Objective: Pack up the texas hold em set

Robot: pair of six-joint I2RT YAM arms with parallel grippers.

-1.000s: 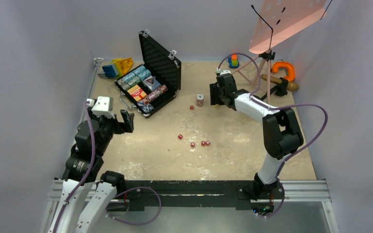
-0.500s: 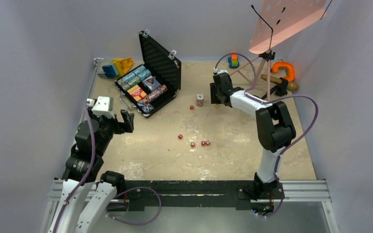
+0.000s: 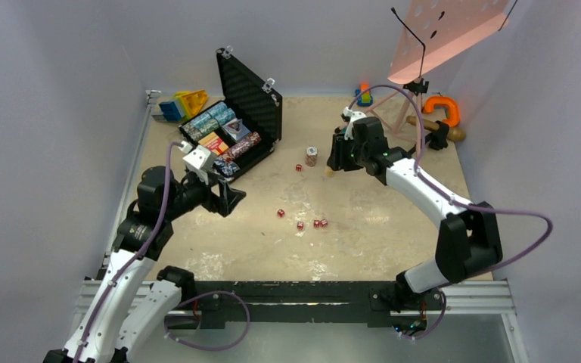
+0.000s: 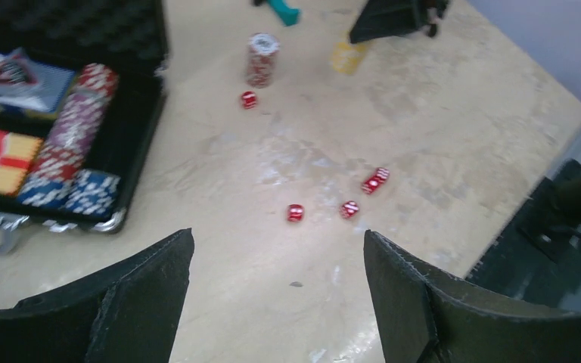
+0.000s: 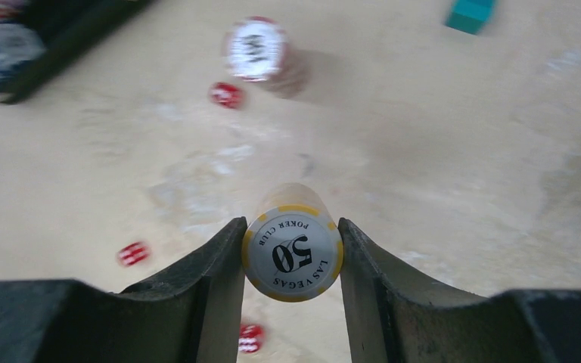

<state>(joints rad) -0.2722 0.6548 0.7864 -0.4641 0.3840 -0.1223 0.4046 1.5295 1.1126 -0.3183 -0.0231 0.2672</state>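
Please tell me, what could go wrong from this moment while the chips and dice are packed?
The right gripper pinches the yellow chip stack only by its sides; chips might slip out on the way to the case. The red chip stack stands close by, so a sweep could topple it. The dice are small and scattered; the open left gripper may push them aside.

Tabletop beige, worn, pale scuffs and whitish patches near middle and near edge. Plain lilac-grey walls close in on three sides: left, back, right. Aluminium rail runs along near edge. Pink music stand in far right corner, desk tilted. Light soft, even, shadows faint.
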